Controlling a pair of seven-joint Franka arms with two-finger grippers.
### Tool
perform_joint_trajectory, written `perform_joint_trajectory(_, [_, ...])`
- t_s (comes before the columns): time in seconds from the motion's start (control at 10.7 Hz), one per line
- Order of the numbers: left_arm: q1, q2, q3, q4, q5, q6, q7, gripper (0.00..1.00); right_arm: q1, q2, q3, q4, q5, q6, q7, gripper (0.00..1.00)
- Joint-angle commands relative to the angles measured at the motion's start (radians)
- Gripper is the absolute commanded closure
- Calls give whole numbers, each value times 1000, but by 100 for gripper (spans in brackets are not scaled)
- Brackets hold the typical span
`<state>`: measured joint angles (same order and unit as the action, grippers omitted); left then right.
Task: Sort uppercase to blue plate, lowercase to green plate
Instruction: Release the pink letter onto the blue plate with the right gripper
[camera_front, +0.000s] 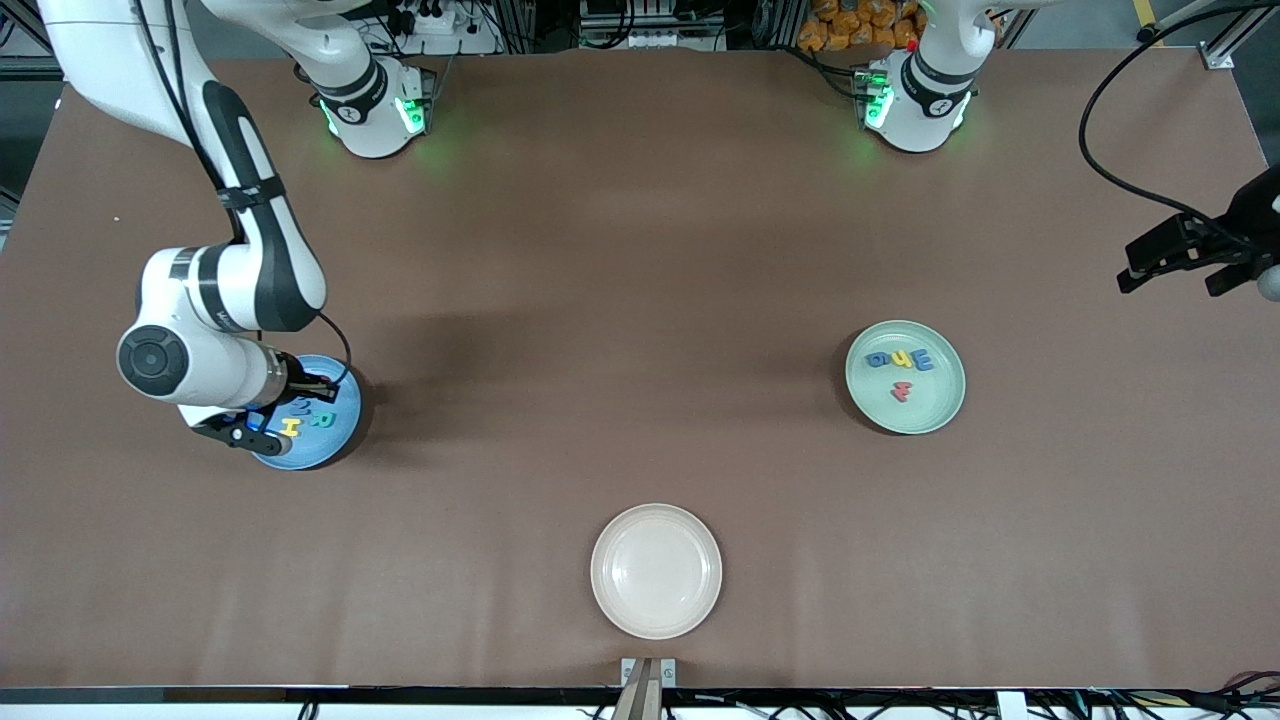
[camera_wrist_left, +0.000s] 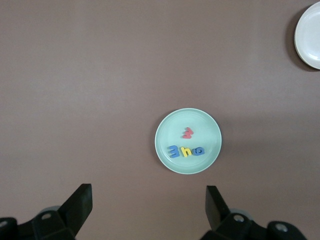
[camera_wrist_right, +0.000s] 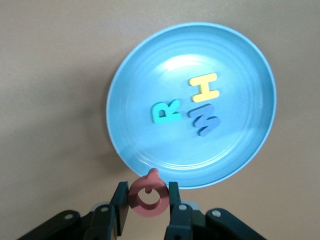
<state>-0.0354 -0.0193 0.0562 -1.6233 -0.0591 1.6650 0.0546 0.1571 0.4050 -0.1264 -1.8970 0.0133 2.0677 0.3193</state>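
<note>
The desk carries three plates set well apart, which keeps the two sorting targets from being confused: the blue plate toward the right arm's end, the green plate toward the left arm's end, and an empty white plate between them, nearest the front camera.

The right arm reaches down over the blue plate, and its gripper hangs just above the plate's rim, jaws clamped on the red Q, held flat. That looks like the last capital being carried in for release. Already lying in the plate are the green R, the yellow H and the blue M, clustered close together.

The left arm waits at the desk's edge, its gripper high above the bare surface with jaws spread wide and nothing in them. The green plate holds all four small letters: blue m, yellow h and blue g in a row, with the red w just beside them.

The front view hides the Q under the right arm's wrist; only the right wrist view shows it gripped. The left wrist view reads the green plate's letters more plainly than the front view does.
</note>
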Motion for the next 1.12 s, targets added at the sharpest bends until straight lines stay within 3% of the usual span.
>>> perform_joint_trajectory(0.0, [3, -25, 2, 0, 16, -28, -27, 0, -43, -49, 21, -59, -18, 11, -48, 79])
perform_joint_trajectory(0.09, [5, -24, 2, 0, 16, -28, -29, 0, -44, -52, 21, -62, -18, 9, -48, 25])
perform_joint_trajectory(0.19, [8, -27, 4, 0, 16, -30, -29, 0, -44, -67, 21, -72, -18, 9, -49, 0])
perform_joint_trajectory(0.47, [9, -22, 4, 5, 22, -28, -32, 0, -42, -129, 22, -79, -16, -3, -71, 0])
perform_joint_trajectory(1.03, [28, -30, 1, 13, 41, -34, -19, 0, -90, -372, 31, -21, 20, -85, -425, 0])
